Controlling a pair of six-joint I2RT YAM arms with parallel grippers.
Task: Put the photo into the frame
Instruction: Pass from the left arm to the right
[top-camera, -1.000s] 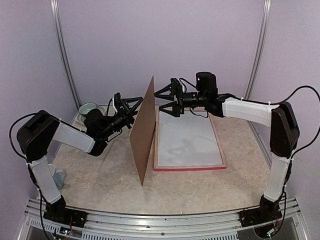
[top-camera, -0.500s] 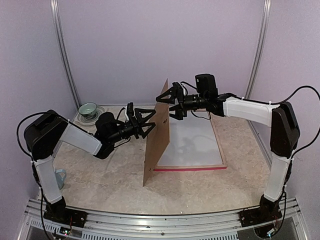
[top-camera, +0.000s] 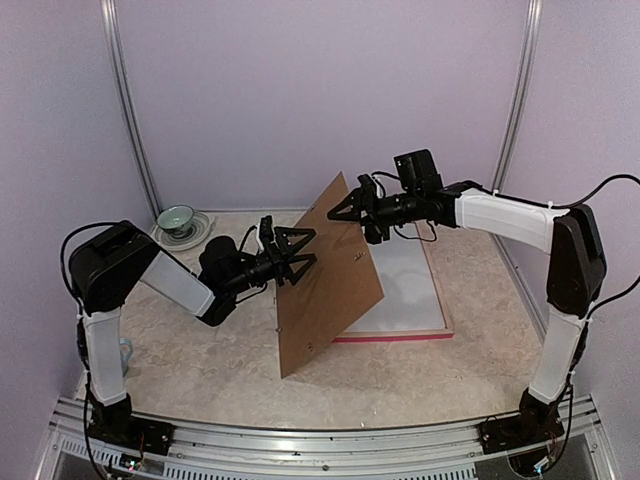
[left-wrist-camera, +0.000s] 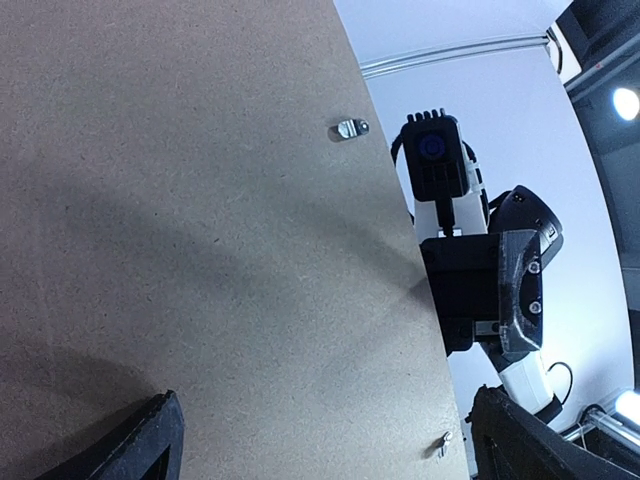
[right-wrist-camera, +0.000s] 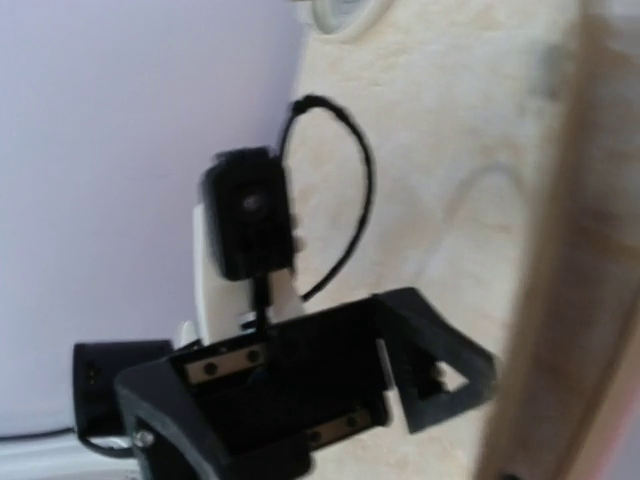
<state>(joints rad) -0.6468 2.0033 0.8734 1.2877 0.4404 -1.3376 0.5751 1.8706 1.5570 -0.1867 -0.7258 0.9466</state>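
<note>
1. On the table (top-camera: 200, 350), right of centre, the frame (top-camera: 390, 337) lies flat with its pale wood rails up. Its near edge is bright pink and a white sheet fills its opening.
2. Across the frame's left part leans a plain brown board (top-camera: 320, 280). Its lower edge rests by the frame's near left corner and its top tips to the right.
3. Left gripper (top-camera: 300, 250): fingers spread wide, tips at the board's brown face; whether they touch it is unclear.
4. Right gripper (top-camera: 355, 218): fingers apart at the board's upper far edge. The left wrist view shows only its body past that edge.
5. Two small metal clips (left-wrist-camera: 348, 128) sit on the board.
6. Right wrist camera (left-wrist-camera: 432, 160): a round lens with a blue sheen.
7. Right wrist view is blurred, with the board a tan streak at its right side.
</note>
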